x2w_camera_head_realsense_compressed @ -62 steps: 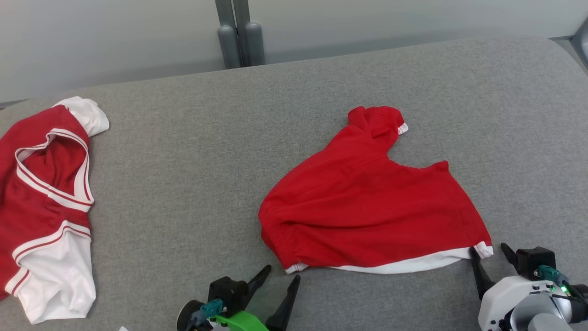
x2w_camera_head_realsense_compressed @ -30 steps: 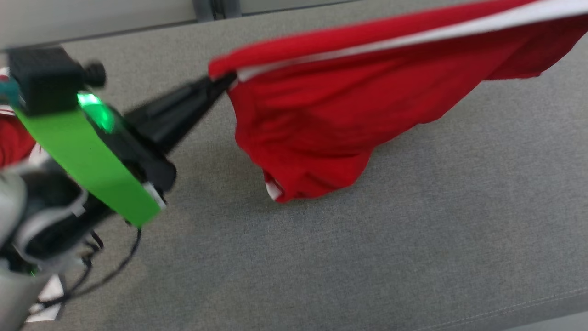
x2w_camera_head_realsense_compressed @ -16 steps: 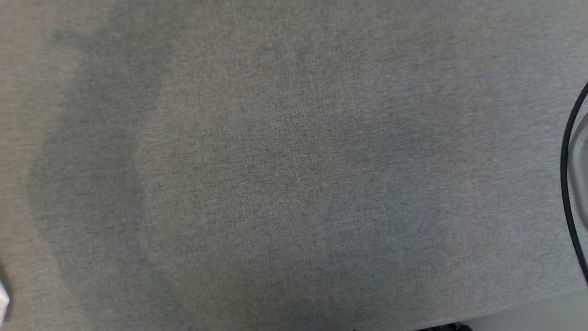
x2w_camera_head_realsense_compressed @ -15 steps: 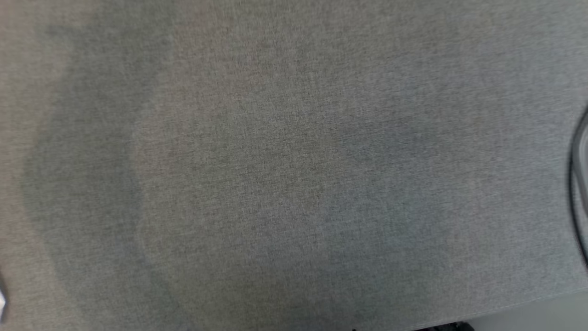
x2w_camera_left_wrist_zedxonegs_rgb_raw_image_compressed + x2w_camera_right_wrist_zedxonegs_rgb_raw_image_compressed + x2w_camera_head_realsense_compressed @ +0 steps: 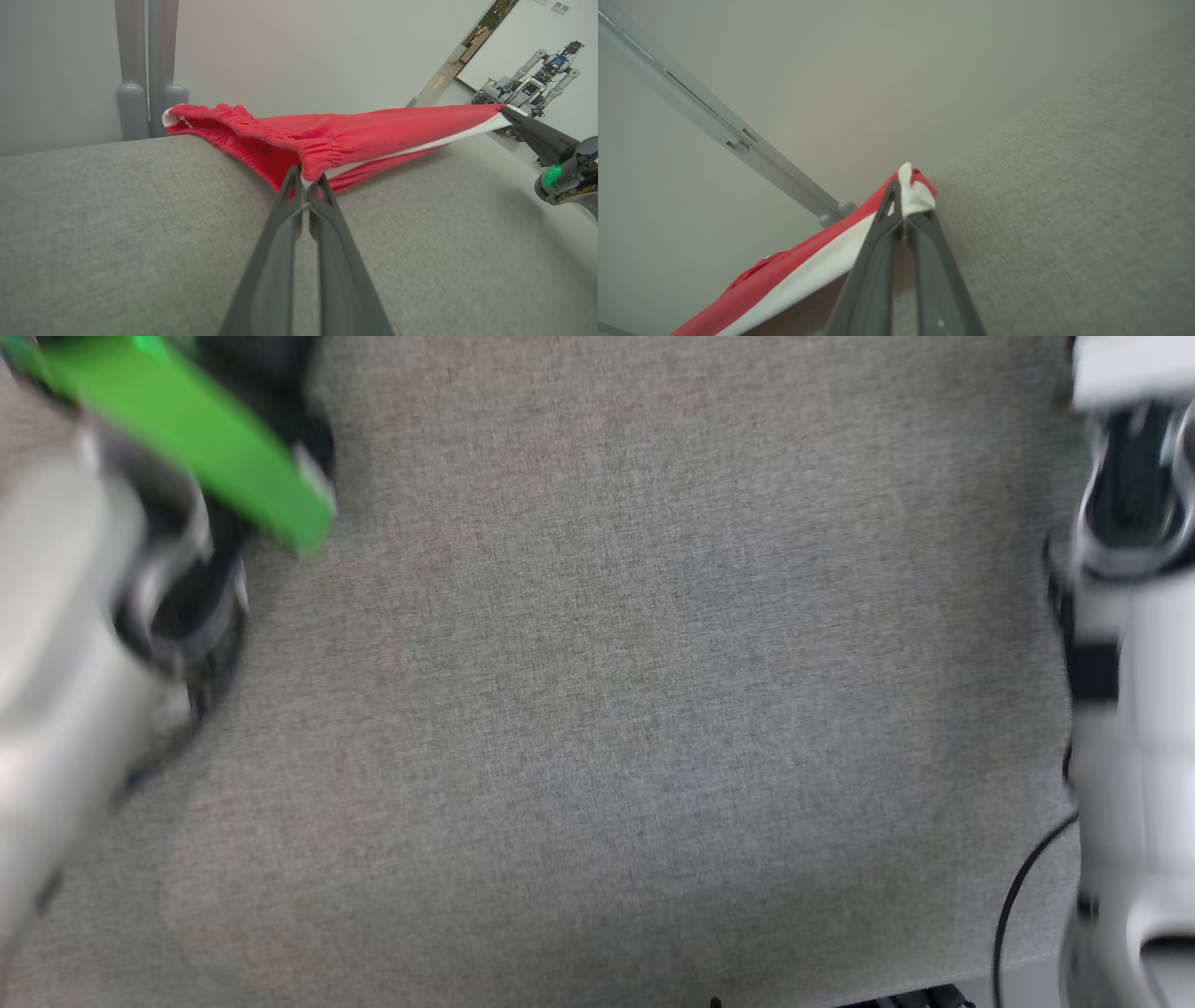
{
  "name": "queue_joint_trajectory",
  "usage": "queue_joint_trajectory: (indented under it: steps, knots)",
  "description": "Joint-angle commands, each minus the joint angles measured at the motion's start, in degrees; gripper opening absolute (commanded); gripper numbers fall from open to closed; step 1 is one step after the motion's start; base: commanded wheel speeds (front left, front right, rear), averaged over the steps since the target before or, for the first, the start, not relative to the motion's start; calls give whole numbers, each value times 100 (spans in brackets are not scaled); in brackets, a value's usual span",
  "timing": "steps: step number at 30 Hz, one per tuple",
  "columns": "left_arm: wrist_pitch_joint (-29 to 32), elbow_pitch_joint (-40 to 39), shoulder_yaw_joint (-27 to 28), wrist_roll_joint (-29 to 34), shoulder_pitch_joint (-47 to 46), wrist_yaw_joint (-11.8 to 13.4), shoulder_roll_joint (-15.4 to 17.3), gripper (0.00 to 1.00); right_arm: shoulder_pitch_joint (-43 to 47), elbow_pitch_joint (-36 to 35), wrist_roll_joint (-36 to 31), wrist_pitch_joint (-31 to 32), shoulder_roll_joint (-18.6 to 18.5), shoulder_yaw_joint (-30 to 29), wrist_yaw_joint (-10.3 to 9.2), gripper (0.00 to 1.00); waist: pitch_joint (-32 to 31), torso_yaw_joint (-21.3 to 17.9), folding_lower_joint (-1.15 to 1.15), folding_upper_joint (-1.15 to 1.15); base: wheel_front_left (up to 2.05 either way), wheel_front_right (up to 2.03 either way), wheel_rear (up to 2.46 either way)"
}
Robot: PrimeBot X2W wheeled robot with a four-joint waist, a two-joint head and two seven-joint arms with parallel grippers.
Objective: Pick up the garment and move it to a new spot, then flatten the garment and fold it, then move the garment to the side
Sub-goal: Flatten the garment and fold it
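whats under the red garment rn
Grey surface; the garment is held stretched over it between the left gripper and right gripper. The surface beneath the far folds is covered.

Head view: strong motion blur. Left forearm [image 5: 56,644], its green band [image 5: 196,439] and right forearm [image 5: 1130,709] smeared; weave of the grey surface [image 5: 607,709] soft. Light even, diffuse, no glare. Left wrist view: sharp, bright; faint soft shadow on the surface beneath the garment [image 5: 355,135]. Right wrist view: dimmer, greenish cast, surface blurred at right.
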Motion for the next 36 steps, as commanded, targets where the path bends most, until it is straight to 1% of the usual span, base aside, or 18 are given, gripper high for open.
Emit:
queue_joint_trajectory:
  steps: [1,2,4,6,8,9,11,13,16,18,20,21,24,25,27,30,32,36]
  knots:
    - [-202,-154,-160,-119,667,-5,223,0,694,-174,125,-112,-84,6,-6,0,-909,-65,-1,0,0,0,0]
    - [-300,-323,-330,-297,1205,-3,295,0,1272,-333,211,-136,-168,13,-9,0,-1162,-60,-1,0,0,0,0]
    - [-487,-538,-607,-310,2176,1,462,0,2316,-550,358,-135,-254,3,-15,0,-1626,-49,-1,0,0,0,0]
    - [-602,-726,-812,-359,3103,145,510,0,3335,-813,418,-97,-318,-64,-37,0,-2054,-20,-1,0,0,0,0]
    - [-672,-910,-930,-387,3942,399,524,0,4178,-1102,471,-69,-327,-181,-43,0,-2448,-9,-1,0,0,0,0]
    - [-703,-1019,-943,-353,4359,590,538,0,4591,-1276,468,-53,-291,-272,-43,0,-2631,-24,-1,0,0,0,0]
    - [-724,-1239,-875,-331,5058,941,513,0,5340,-1557,460,19,-216,-413,-43,0,-2927,-26,-1,0,0,0,0]
    - [-744,-1580,-626,-345,5665,1198,362,0,6069,-1792,502,129,-122,-572,-44,0,-3186,25,-1,0,0,0,0]
    - [-795,-2069,-175,-180,6227,1434,213,0,6662,-2135,584,265,0,-818,-42,0,-3276,112,-1,0,0,0,0]
    - [-804,-2280,88,-64,6441,1497,111,0,6666,-2300,587,387,48,-935,-42,0,-3204,156,-1,0,0,0,0]
    - [-803,-2327,175,147,6425,1402,92,0,6418,-2360,593,594,78,-927,-42,0,-3087,192,-1,0,0,0,0]
    - [-802,-2322,216,195,6328,1340,39,0,6238,-2327,484,700,63,-920,-42,0,-3015,224,-1,0,0,0,0]
    - [-725,-2310,214,208,5940,1152,-102,0,5532,-2163,260,972,26,-846,-35,0,-2802,318,-1,0,0,0,0]
    - [-673,-2295,219,156,5815,1086,-172,0,5246,-2064,106,1071,-35,-788,-12,0,-2734,354,-1,0,0,0,0]
    - [-557,-2284,225,98,5567,1007,-294,0,4766,-1817,-14,1261,-27,-731,-11,0,-2635,456,-1,0,0,0,0]
    - [-348,-2152,249,178,5074,973,-411,0,4051,-1410,-153,1532,-64,-673,-6,0,-2496,652,-1,0,0,0,0]
    - [-243,-1956,266,107,4833,932,-543,0,3618,-1022,-383,1688,-215,-640,-6,0,-2438,765,-1,0,0,0,0]
    - [-88,-1522,324,26,4289,824,-786,0,2742,-273,-734,1837,-345,-571,-6,0,-2285,960,-1,0,0,0,0]
